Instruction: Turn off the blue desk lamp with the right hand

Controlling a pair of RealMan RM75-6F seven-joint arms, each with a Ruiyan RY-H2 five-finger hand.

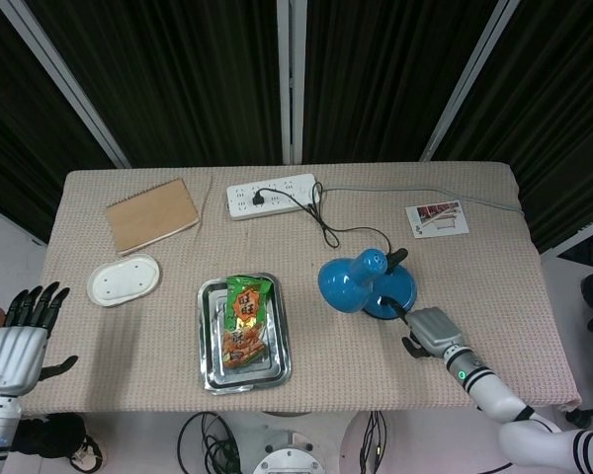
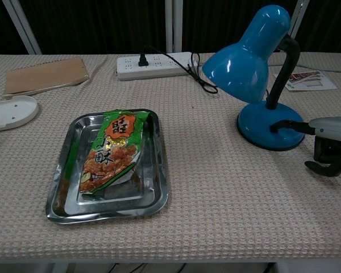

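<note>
Now | right hand (image 2: 328,142) fingertip on lamp (image 2: 261,74) base | light off

Right hand (image 1: 433,330): pale grey shell over back, black fingers (image 2: 288,125) and black underside. Behind it, white wrist with small green light, then white forearm with black band near elbow. Left hand (image 1: 20,338): silver-grey ribbed back, slim black fingers, black thumb, grey wrist cuff below.
</note>
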